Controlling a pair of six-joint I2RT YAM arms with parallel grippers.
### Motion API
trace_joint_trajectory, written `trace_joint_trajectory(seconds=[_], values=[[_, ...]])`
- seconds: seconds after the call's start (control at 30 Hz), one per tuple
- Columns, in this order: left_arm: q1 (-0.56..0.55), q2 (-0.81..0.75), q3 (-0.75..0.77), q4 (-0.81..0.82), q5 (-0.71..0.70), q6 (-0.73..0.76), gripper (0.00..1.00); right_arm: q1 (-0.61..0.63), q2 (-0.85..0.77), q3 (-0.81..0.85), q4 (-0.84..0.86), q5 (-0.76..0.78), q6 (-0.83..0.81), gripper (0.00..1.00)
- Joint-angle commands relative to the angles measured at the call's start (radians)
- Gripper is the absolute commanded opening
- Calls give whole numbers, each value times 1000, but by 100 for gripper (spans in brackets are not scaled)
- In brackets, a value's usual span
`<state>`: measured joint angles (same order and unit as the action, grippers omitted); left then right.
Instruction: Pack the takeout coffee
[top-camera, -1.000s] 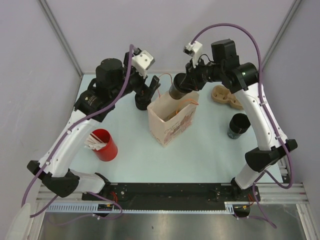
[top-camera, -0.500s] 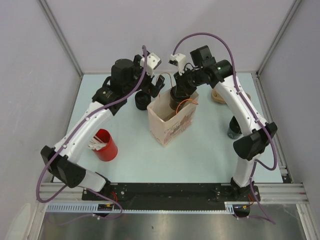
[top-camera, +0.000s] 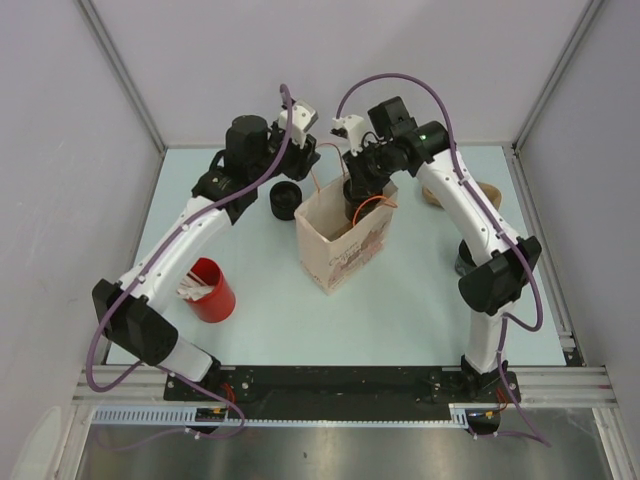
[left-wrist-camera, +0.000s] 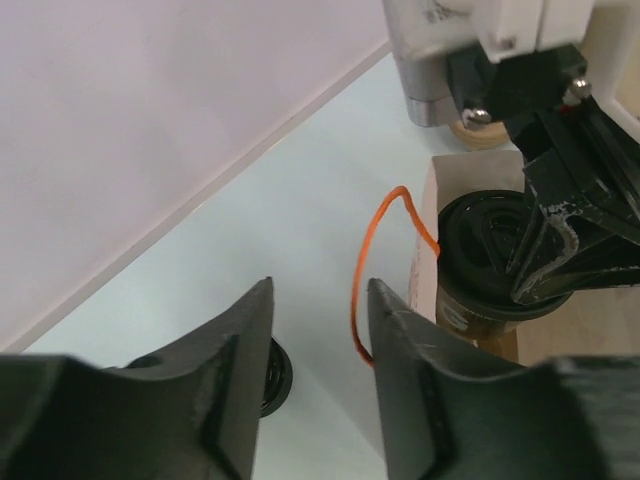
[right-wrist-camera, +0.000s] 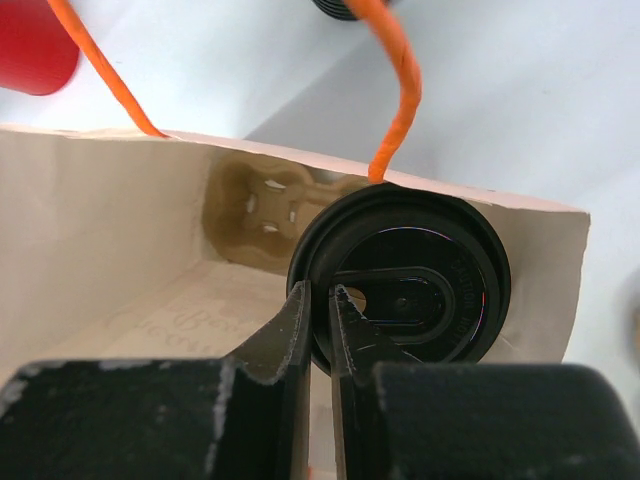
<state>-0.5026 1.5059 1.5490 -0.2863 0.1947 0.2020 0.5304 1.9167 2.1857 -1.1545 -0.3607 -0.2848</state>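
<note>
Right wrist view: the right fingers (right-wrist-camera: 282, 345) pinch the rim of the cup (right-wrist-camera: 425, 300) at its black lid, holding it in the mouth of the bag (right-wrist-camera: 110, 220). A carrier (right-wrist-camera: 262, 212) lies at the bag's bottom. The left fingers (left-wrist-camera: 235, 345) are spread apart, with the orange handle (left-wrist-camera: 358, 290) seen between them. The bag stands mid-desk (top-camera: 400, 300).

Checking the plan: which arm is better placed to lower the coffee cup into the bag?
Right: right gripper is shut on the coffee cup, inside the bag above the carrier. The left gripper is open beside the orange handle.
</note>
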Motion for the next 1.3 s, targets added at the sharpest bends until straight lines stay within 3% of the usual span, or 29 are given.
trace_joint_trajectory(seconds=[0.0,0.47,0.97,1.27], values=[[13,0,-17,87,-6,-56,43,16,2,-24,33,106,-11,0],[15,46,-29,107,-125,-130,28,29,5,-122,61,158,-50,0],[15,59,-56,134,-253,-145,24,20,38,-153,76,146,-56,0],[15,62,-64,144,-235,-162,22,23,107,-54,-43,88,-65,0]])
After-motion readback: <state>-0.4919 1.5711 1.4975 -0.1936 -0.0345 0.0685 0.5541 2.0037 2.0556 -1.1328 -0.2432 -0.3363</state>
